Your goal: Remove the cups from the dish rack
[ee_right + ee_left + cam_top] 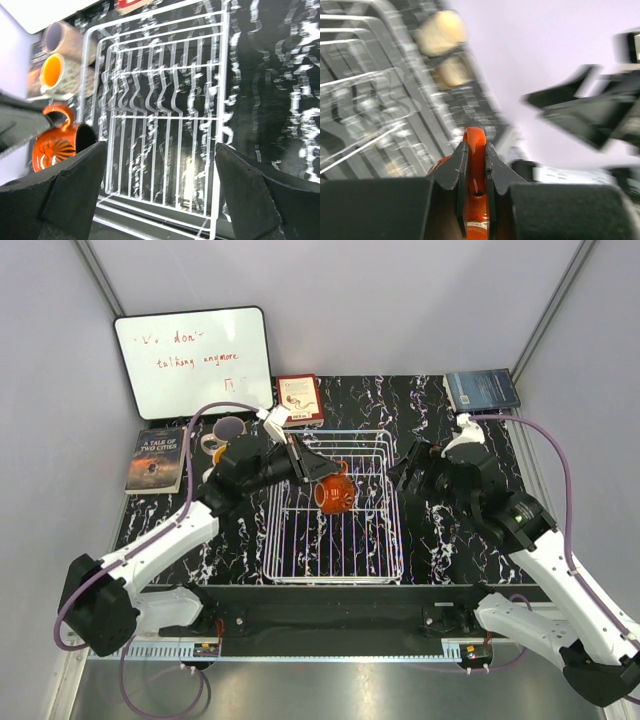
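Top external: L pincer (328,474) clamped on handle of squat orange-red ceramic mug (335,498), over white wire dish rack (392,540); R pincer (405,475) wide open, empty, just right of rack.

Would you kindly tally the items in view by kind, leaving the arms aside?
Mugs: 3 (orange mug, pink mug, orange-lined mug)
Books: 3 (dark book, red book, blue book)
Rack: 1
Whiteboard: 1
Total: 8
Two blurred cream shapes in the left wrist view are not counted.
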Motion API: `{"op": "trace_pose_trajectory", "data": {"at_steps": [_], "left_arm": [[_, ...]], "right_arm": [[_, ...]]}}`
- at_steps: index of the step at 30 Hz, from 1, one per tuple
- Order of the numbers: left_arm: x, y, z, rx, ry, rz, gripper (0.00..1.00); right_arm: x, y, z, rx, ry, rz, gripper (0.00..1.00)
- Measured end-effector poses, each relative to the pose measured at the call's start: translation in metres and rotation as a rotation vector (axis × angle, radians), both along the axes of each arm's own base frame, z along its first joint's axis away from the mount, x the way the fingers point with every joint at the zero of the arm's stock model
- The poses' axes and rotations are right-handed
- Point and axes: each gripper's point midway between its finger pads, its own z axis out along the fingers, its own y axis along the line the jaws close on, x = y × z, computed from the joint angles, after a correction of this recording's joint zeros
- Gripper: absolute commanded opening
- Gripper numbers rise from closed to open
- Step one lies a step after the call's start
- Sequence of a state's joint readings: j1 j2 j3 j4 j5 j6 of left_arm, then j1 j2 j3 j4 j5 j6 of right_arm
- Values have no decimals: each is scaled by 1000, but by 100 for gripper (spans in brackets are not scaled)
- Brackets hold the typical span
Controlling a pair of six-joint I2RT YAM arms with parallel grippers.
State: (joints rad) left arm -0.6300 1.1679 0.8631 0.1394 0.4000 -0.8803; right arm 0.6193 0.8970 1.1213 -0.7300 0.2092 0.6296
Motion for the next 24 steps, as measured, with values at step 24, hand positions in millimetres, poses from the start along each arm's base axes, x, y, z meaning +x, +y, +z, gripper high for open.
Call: {"op": "trace_pose_trajectory", "data": {"at_steps": [24], "left_arm": [[-14, -20, 53, -511, -2, -293, 0]], "right_arm": [[-70, 79, 70, 480, -136, 525, 76]]}}
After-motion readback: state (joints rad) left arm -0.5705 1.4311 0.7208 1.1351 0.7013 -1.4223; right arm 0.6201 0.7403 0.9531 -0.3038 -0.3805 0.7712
